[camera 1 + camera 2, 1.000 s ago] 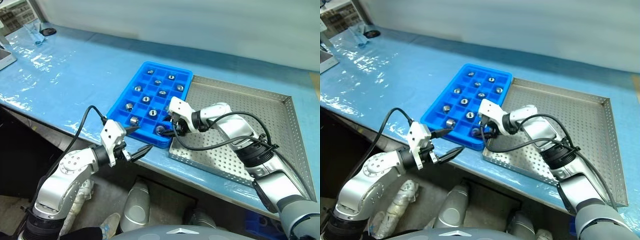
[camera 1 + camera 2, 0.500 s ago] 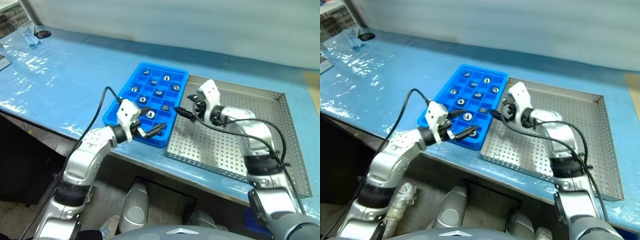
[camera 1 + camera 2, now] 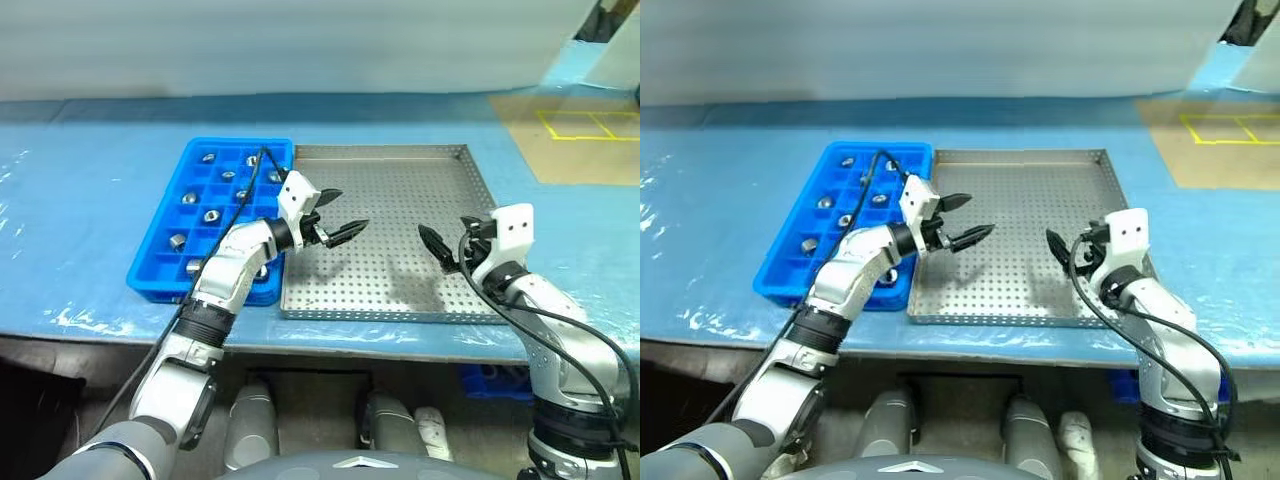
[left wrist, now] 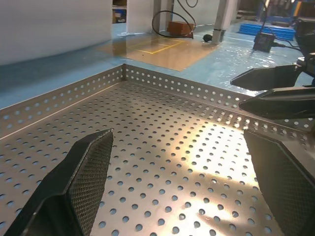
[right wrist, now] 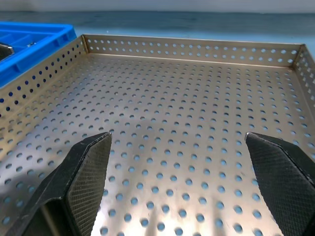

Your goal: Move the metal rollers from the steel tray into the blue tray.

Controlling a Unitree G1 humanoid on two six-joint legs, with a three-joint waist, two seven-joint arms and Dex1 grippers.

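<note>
The blue tray (image 3: 152, 288) lies on the left with several metal rollers (image 3: 212, 215) in its compartments. Touching its right side is the steel tray (image 3: 390, 312), whose perforated floor shows bare metal. My left gripper (image 3: 352, 208) reaches over the blue tray's near right corner and hangs open above the steel tray's left part, holding nothing. My right gripper (image 3: 440, 243) hovers open and unladen over the steel tray's right side, pointing at the left one. The left wrist view has its open fingers (image 4: 83, 177) over the holes and the right gripper's fingers (image 4: 275, 88) opposite.
A blue plastic sheet (image 3: 70, 200) covers the table, whose front edge runs just below both trays. A brown patch with yellow lines (image 3: 590, 125) lies at the far right. The right wrist view catches the blue tray's corner (image 5: 29, 37) beyond the steel rim.
The camera has swung right. My left gripper came from off the table's front edge, across the blue tray, to above the steel tray. My right gripper left the blue tray's near corner for the steel tray's right side.
</note>
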